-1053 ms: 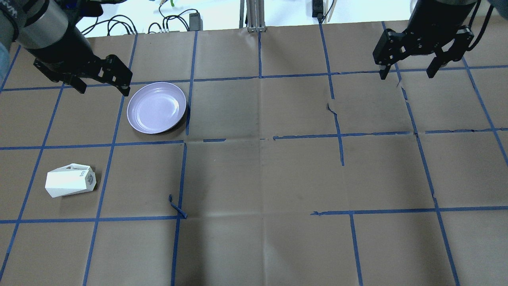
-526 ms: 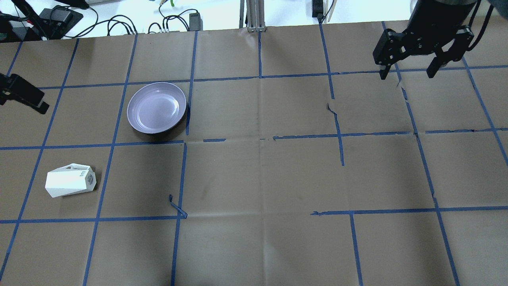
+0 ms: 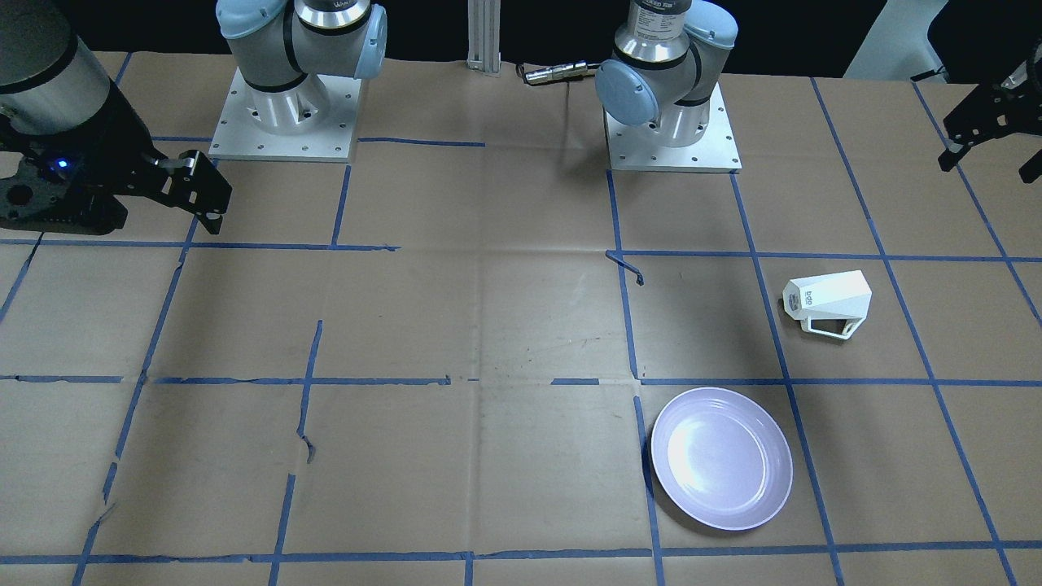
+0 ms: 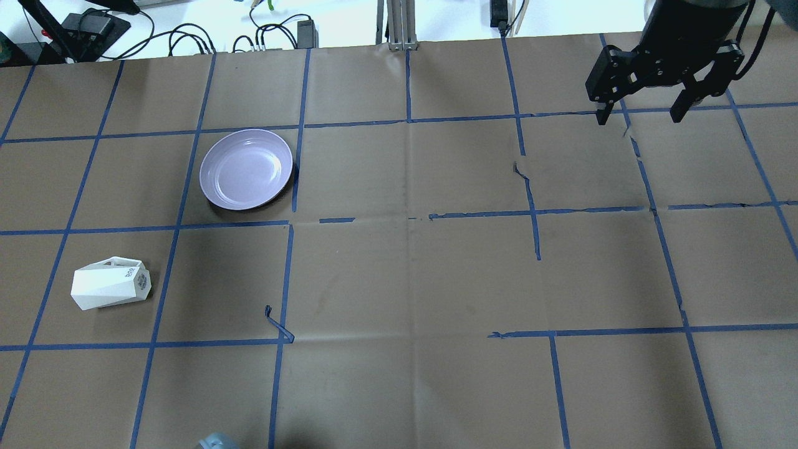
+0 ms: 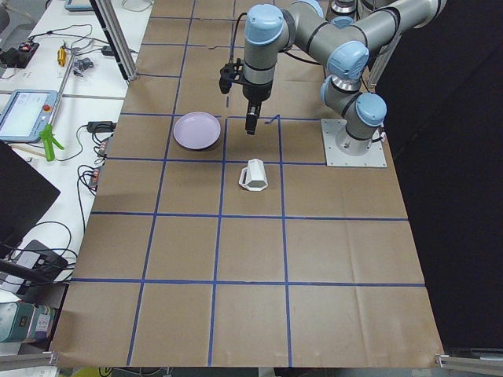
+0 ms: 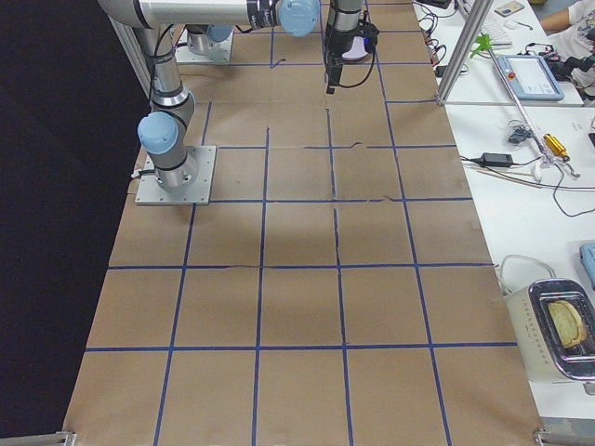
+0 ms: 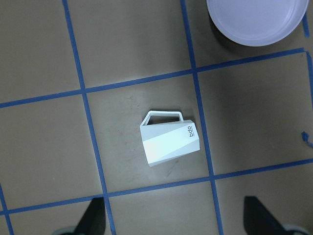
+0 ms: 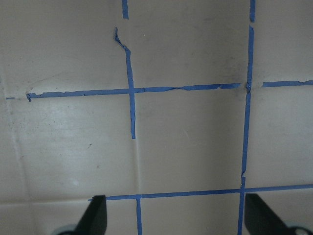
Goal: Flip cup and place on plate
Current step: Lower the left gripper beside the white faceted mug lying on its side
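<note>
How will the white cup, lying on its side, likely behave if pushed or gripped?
The cup probably won't roll: it rests on a flat facet, handle out sideways. Its crisp edges look stiff. Its tapered walls may let a grip slip toward the narrow base.

1. Left arm is stretched out forward, its wrist turned straight down.
2. Left gripper hangs high up, pointing at the surface below.
3. Its fingers are spread wide apart, gripping nothing.
4. Over to the right arm: it is reaching far forward on its own side.
5. Right gripper is raised and tipped downward, jaws gaping just as wide and empty.
</note>
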{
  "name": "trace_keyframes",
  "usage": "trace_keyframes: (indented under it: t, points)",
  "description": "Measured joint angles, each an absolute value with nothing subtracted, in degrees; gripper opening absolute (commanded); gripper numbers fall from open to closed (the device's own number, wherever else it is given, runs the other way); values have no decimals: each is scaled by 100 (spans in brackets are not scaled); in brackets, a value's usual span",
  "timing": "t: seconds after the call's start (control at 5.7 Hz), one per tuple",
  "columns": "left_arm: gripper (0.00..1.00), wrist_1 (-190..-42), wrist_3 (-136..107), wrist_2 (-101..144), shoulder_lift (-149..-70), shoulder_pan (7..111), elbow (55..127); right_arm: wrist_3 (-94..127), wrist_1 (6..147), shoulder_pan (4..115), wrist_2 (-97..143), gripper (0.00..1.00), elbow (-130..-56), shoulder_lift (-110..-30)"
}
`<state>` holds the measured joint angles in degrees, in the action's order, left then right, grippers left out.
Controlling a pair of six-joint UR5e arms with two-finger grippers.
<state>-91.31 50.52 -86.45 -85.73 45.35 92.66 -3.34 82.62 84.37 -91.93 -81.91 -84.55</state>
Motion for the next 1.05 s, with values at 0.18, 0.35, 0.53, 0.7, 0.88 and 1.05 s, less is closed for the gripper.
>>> trace_keyframes:
  t: [0.18, 0.35, 0.53, 0.7, 0.88, 1.05]
  points:
    - [98, -9196, 5076, -8389, -8882, 4100, 9270, -334, 8262, 8438, -9193, 100, -8191, -8455]
    - [98, -9238, 5100, -8270, -9298, 3897, 9257, -334, 8262, 8437, -9193, 100, -8191, -8456]
    - [98, -9257, 5187, -8228, -9677, 3812, 9260, -334, 8262, 8438, -9193, 100, -8191, -8455]
    - [98, -9340, 5425, -8083, -10007, 3700, 9280, -334, 8262, 8438, -9193, 100, -8191, -8455]
    - [98, -9444, 5851, -7804, -10413, 3483, 9281, -334, 8262, 8438, -9193, 100, -8191, -8455]
    - [98, -9546, 6412, -7445, -10880, 3219, 9272, -334, 8262, 8437, -9193, 100, -8191, -8456]
